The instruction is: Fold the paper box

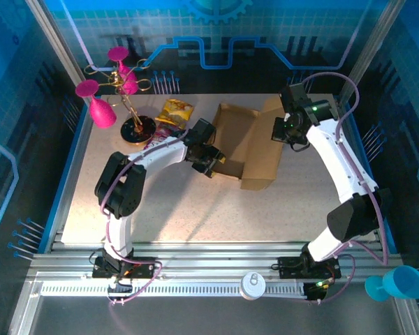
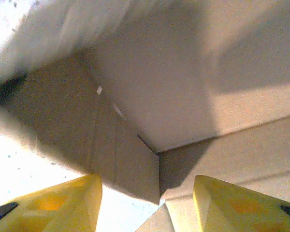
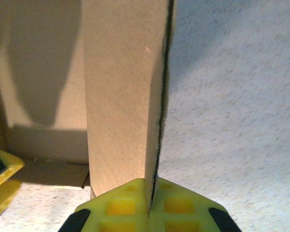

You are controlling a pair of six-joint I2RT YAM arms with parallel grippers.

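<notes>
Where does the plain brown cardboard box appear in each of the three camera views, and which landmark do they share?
Top external: brown cardboard box, centre of the speckled table.
Left wrist: its inner walls, upper and middle frame.
Right wrist: one upright flap, centre-left.
Shared landmark: the speckled table.

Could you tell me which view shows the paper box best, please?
Top external: nearly the whole paper box, flaps open. The left wrist view shows an inside corner; the right wrist view, one upright panel seen close up.

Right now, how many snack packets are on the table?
2: a crinkled yellow snack packet at the back, and a purple packet just nearer, partly hidden by the left arm.
</notes>
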